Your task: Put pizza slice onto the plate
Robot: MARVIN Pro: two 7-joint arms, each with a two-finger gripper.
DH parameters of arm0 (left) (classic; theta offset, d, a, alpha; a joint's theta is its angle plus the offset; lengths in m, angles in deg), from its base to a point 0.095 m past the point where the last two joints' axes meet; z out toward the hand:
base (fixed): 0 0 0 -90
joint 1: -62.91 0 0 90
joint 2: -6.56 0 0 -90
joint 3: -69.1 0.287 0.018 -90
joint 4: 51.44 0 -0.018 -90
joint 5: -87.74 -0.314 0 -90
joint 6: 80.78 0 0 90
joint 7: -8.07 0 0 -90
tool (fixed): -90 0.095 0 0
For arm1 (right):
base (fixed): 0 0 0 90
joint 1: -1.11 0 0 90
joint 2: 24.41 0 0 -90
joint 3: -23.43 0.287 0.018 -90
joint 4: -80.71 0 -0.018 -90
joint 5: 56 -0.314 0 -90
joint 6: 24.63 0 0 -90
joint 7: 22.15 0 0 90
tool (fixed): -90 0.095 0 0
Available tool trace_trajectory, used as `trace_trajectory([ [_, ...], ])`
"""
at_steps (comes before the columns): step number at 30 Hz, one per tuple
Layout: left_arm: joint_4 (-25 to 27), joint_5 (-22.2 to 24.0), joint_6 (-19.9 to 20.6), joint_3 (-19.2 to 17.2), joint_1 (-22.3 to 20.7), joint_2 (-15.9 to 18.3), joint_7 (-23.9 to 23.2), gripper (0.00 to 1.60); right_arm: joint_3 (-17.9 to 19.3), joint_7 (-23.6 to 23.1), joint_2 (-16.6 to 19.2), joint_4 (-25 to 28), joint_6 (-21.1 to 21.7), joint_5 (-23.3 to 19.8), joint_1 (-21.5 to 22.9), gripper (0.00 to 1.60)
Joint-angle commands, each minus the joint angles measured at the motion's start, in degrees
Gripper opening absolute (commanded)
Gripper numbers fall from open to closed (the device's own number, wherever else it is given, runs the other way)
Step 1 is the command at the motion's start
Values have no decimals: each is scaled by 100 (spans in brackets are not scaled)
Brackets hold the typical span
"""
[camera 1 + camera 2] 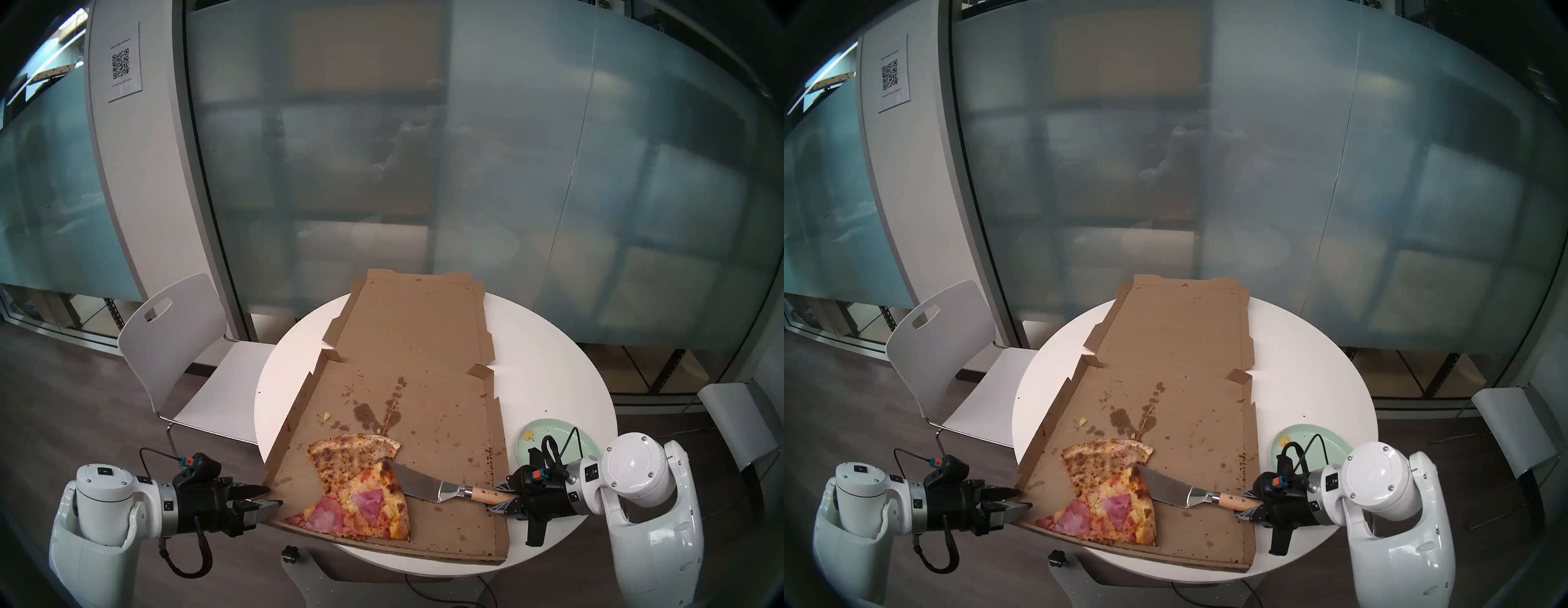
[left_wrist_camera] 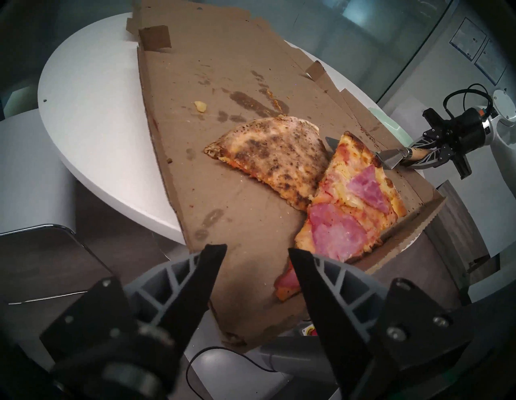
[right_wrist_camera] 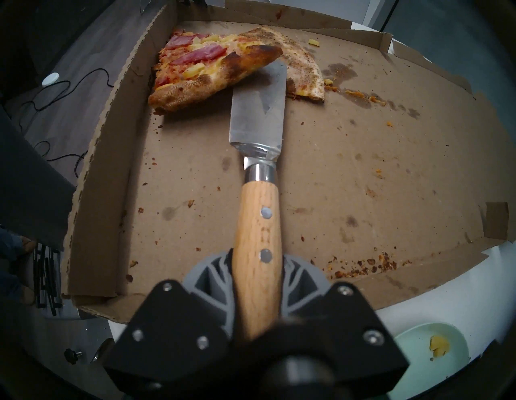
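Observation:
The pizza slice (image 1: 360, 505) (image 1: 1110, 509) (image 2: 349, 206) (image 3: 206, 64), topped with pink ham and pineapple, lies in the near left corner of the open cardboard box (image 1: 445, 424). My right gripper (image 1: 502, 499) (image 3: 257, 258) is shut on the wooden handle of a metal spatula (image 1: 424, 482) (image 3: 257, 117). The blade tip sits under the slice's browned crust corner. The mint-green plate (image 1: 564, 429) (image 1: 1323, 433) (image 3: 418, 360) rests on the table just right of the box, behind my right wrist. My left gripper (image 1: 271, 496) (image 2: 257, 248) is open at the box's left near corner, close to the slice's pointed end.
A plain tan, dark-speckled slice (image 1: 352, 454) lies against the ham slice on its far side. A bit of pineapple (image 3: 439, 345) sits on the plate. The round white table (image 1: 288, 382) has a white chair (image 1: 182, 339) at its left and another (image 1: 734, 424) at its right.

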Motion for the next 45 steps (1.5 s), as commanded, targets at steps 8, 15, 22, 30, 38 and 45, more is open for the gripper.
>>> trace_trajectory([
  [8,-27,-33,-52,-14,45,25,-36,95,18,1,-35,71,3,-116,12,0],
  [15,-37,-48,-61,65,55,15,-54,91,-106,1,17,64,-46,-146,-6,0],
  [22,16,-43,-43,70,84,-46,-45,97,-278,1,93,132,-50,-81,-21,0],
  [30,35,-42,-32,48,96,-71,-34,97,-625,1,609,236,64,-46,35,0],
  [38,14,-59,-15,69,52,-77,-17,100,-972,1,1146,356,281,-245,123,0],
  [45,-43,-64,-42,73,16,-86,-11,100,-1350,1,1549,436,574,-489,247,0],
])
